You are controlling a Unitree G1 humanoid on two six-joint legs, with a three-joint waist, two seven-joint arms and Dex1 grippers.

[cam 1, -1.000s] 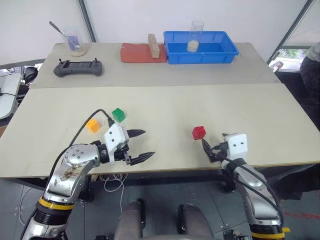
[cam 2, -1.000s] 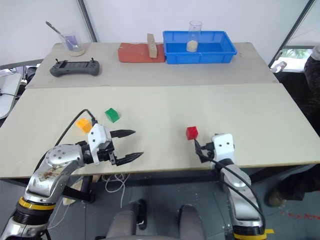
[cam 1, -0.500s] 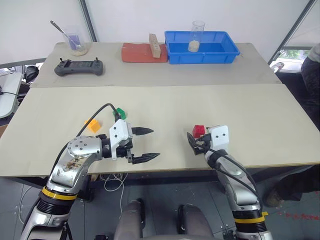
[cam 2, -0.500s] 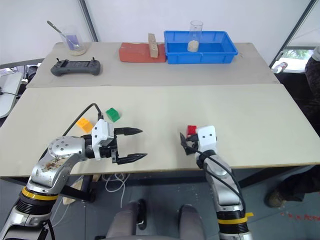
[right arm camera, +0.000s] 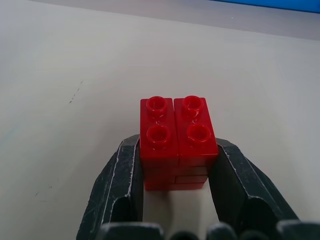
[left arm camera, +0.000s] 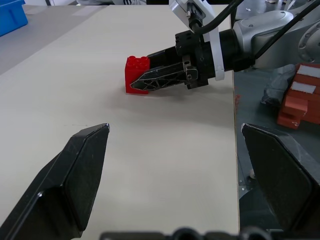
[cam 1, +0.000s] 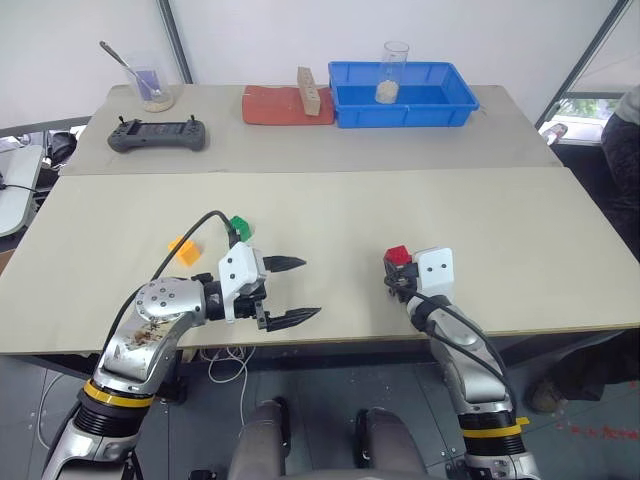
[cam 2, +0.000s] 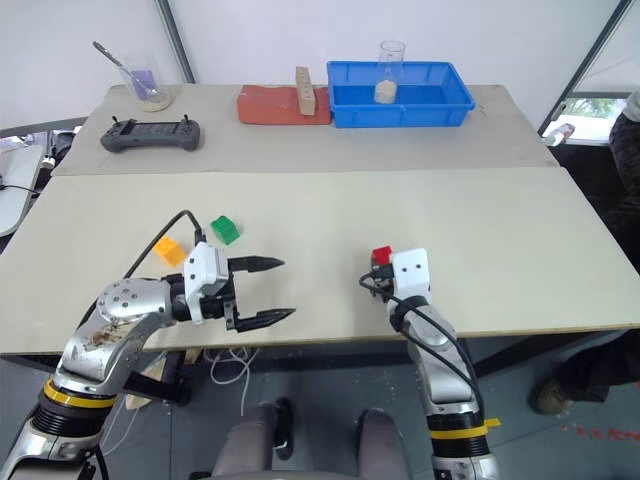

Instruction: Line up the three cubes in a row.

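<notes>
Red cube (right arm camera: 177, 141), green cube (cam 2: 225, 229), orange-yellow cube (cam 2: 168, 249).

A pale beige worktop (cam 1: 400, 210) carries a red cube (cam 1: 397, 257), green cube (cam 1: 239, 226), orange-yellow cube (cam 1: 184, 250), blue bin (cam 1: 400, 96), red slab (cam 1: 272, 105), black controller (cam 1: 158, 134) and a cup (cam 1: 152, 88).

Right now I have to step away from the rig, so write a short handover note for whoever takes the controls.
Right gripper: shut on the red cube, which sits on the near table.
Left gripper: open, holding nothing, just above the table.
Green cube and orange-yellow cube lie close together behind the left gripper, apart from the red one.
Done: red cube gripped.
Left: bring it over to the other two and set all three in a row.
</notes>
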